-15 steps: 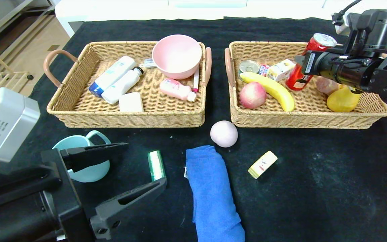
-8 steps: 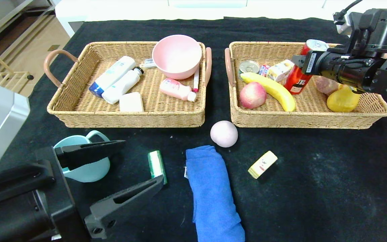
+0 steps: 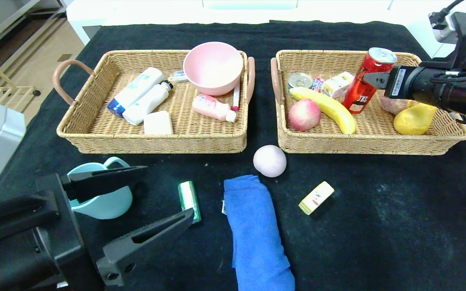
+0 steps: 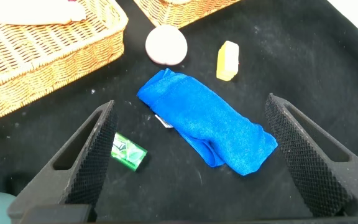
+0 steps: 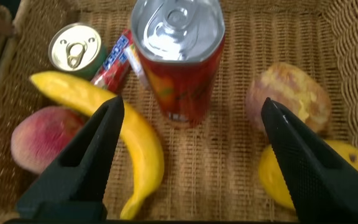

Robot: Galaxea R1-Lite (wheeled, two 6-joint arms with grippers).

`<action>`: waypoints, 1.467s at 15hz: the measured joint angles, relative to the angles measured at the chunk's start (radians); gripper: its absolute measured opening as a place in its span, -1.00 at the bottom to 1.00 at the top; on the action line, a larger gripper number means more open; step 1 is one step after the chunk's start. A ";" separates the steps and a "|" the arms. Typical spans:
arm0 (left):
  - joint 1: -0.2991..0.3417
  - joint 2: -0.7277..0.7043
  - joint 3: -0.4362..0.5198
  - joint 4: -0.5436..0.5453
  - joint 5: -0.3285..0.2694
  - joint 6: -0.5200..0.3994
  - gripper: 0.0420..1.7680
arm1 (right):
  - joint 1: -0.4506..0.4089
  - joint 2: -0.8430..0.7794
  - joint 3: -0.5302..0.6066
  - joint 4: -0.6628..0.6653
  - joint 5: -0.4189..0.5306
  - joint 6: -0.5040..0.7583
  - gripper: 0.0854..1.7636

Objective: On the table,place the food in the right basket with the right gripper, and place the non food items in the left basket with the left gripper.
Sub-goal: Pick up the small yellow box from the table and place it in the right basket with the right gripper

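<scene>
The red can stands upright in the right basket, beside a banana and a peach. My right gripper is open just right of the can, its fingers apart from it; the wrist view shows the can free beyond the gripper. My left gripper hangs open well above the table at the front left, holding nothing. Under it lie a blue towel and a green pack. The left basket holds bottles, a soap bar and a pink bowl.
On the black cloth lie a pale pink ball, a small yellow box and a light blue cup. A tin, a small carton, a potato and a yellow fruit also fill the right basket.
My right gripper has opened, let go of the red can and drawn back to the right; the can now stands upright in the basket. The left arm slid slightly back.
</scene>
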 joint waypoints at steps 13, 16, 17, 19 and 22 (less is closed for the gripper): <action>0.000 0.003 0.003 0.000 0.007 -0.001 0.94 | 0.458 -0.255 0.138 0.560 -0.256 0.249 0.92; 0.000 0.009 0.004 0.001 0.008 -0.001 0.94 | 0.500 -0.225 0.137 0.597 -0.263 0.367 0.92; 0.000 0.009 0.004 0.001 0.008 -0.001 0.94 | 0.510 -0.209 0.138 0.600 -0.278 0.384 0.92; 0.000 0.009 0.004 0.001 0.008 -0.001 0.94 | 0.529 -0.171 0.142 0.598 -0.307 0.415 0.92; 0.000 0.010 0.003 0.001 0.008 -0.001 0.94 | 0.554 -0.112 0.132 0.593 -0.334 0.433 0.92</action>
